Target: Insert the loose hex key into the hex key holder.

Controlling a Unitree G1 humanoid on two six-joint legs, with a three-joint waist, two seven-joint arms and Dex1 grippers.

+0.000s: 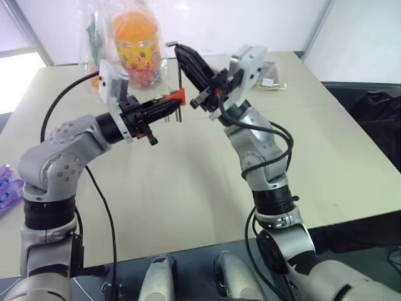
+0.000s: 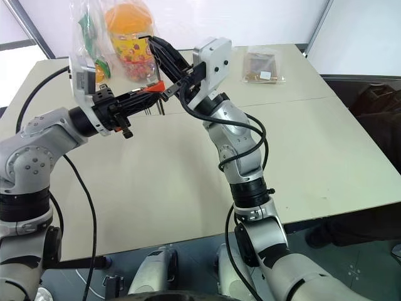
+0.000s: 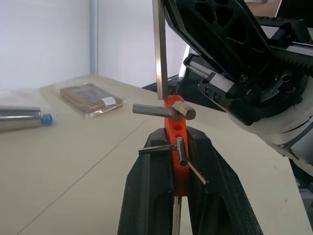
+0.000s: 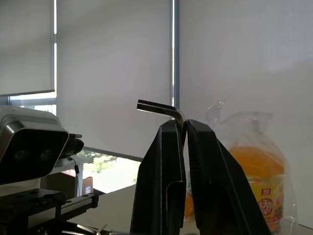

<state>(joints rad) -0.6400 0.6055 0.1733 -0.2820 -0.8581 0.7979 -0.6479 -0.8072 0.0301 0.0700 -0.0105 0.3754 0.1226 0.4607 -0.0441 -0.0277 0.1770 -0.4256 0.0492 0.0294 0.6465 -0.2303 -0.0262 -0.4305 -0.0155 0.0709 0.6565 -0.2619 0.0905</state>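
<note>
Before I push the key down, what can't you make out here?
- Key tip: in the left wrist view it shows at the holder's top end, not yet in a hole, but whether it lines up with one cannot be told.
- Key's grip end: cut off by that view's top edge; in the right wrist view, the right gripper hides its long shank.
- Holder in the head views: too small to count free holes, part hidden by the left gripper.

Glossy orange plastic holder (image 3: 176,147) — bare metal keys (image 3: 159,110)

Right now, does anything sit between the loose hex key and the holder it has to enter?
Nothing visible does. The right gripper holds the loose hex key directly above the hex key holder, clamped in the left gripper.
</note>
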